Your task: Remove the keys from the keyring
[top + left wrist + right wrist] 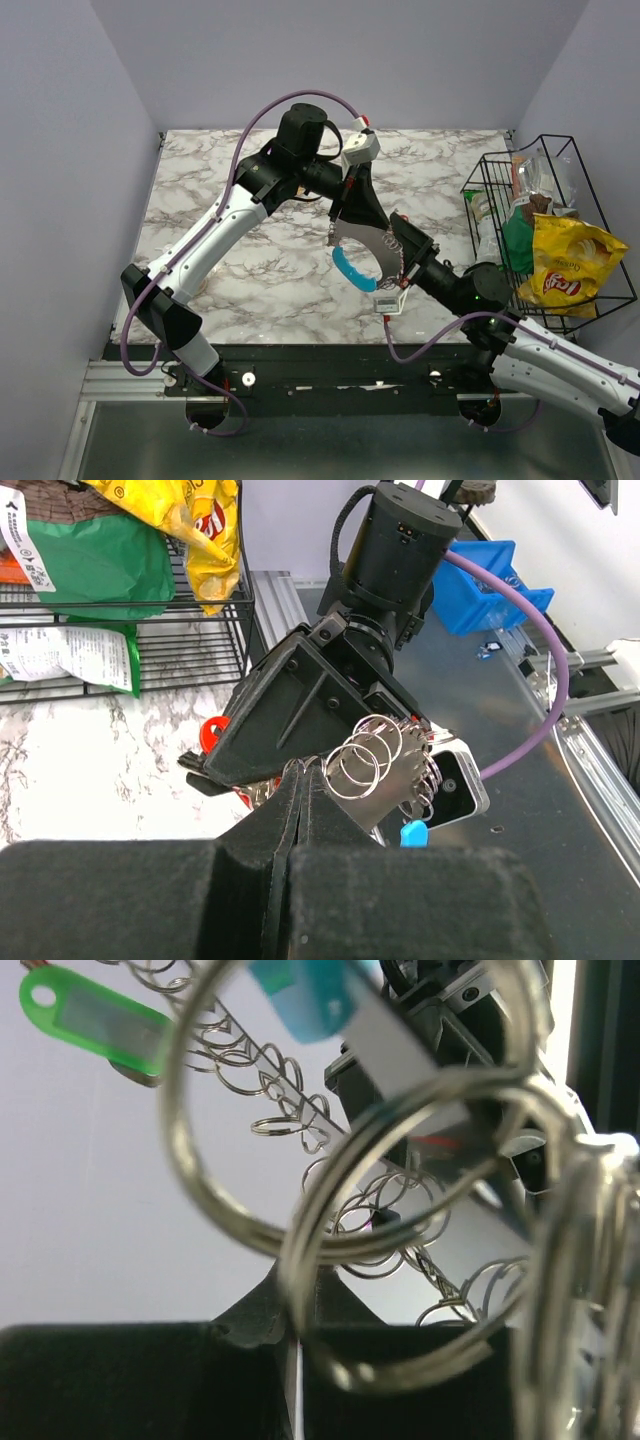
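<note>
The keyring, a loop part silvery grey and part bright blue, hangs above the marble table between both arms. My left gripper comes down on its upper left end; in the left wrist view the left gripper is shut, pinching a thin metal edge. My right gripper holds the other side. In the right wrist view the right gripper is shut on a silver split ring. Keys show as a green tag, a blue tag and a red tag. Several split rings bunch beside a metal plate.
A black wire basket with a yellow chip bag and green packets stands at the table's right edge. A blue bin sits off the table beyond the right arm. The grey walls close in on the left and back.
</note>
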